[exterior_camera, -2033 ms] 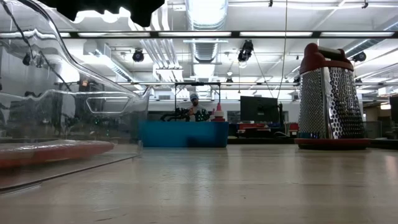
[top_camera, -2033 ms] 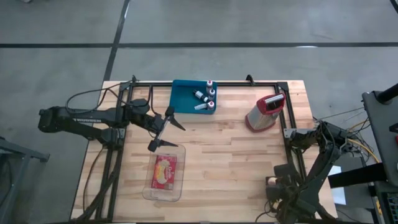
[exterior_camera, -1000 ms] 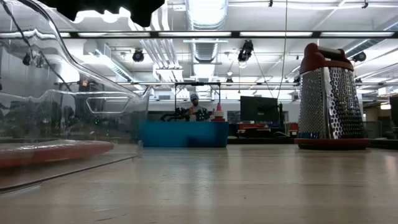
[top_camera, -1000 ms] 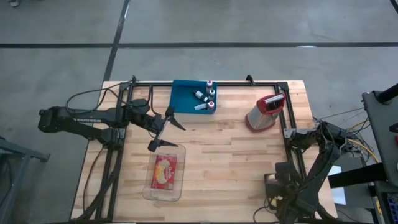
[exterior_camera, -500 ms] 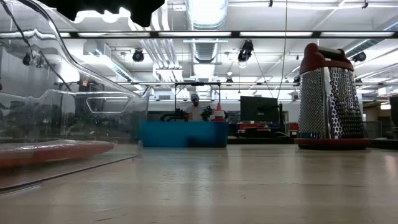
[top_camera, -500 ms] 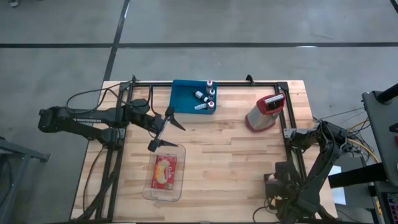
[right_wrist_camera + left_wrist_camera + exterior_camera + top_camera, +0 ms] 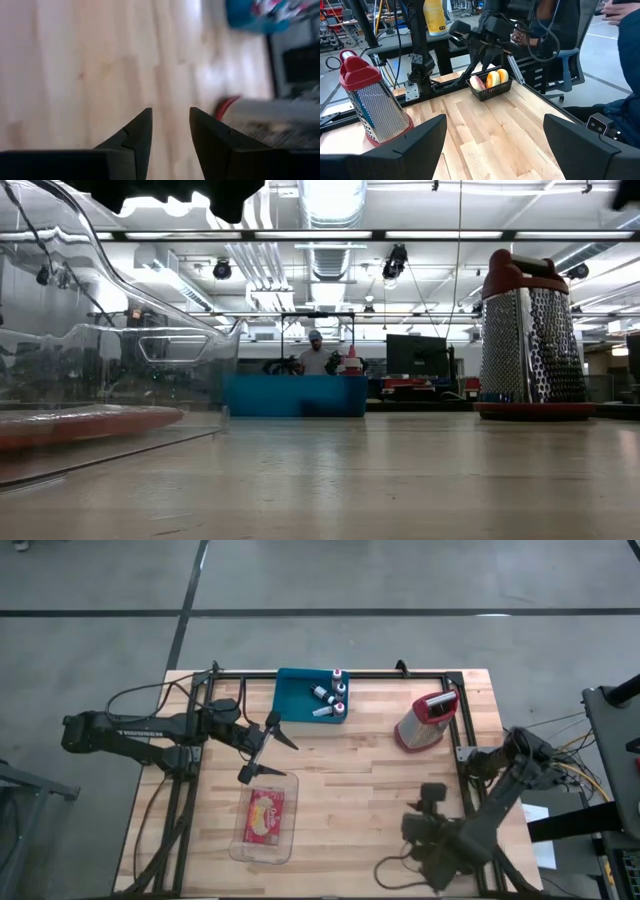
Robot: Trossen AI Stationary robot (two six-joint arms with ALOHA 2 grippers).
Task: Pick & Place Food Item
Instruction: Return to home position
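A clear plastic container [image 7: 265, 828] sits on the table's near left part with a red and yellow food packet [image 7: 266, 815] lying in it; both also show in the low view [image 7: 100, 360]. A small black basket [image 7: 491, 85] with round food pieces stands at the near right, seen in the left wrist view; in the high view my right arm covers it. My left gripper [image 7: 262, 752] is open and empty above the table, just beyond the container's far end. My right gripper [image 7: 432, 792] hovers over the table's right part, a narrow gap between its fingers [image 7: 170, 117], and holds nothing.
A blue bin [image 7: 312, 695] with small bottles stands at the far edge. A red-topped metal grater [image 7: 425, 720] stands at the far right and also shows in the low view [image 7: 530, 340]. A black frame [image 7: 330, 675] runs around the table. People sit beyond the table's right side [image 7: 540, 20].
My right arm has swung out from the table's near right corner over the table. Its gripper has gone toward the far edge and away from the basket. My left arm, the container and the packet have kept still.
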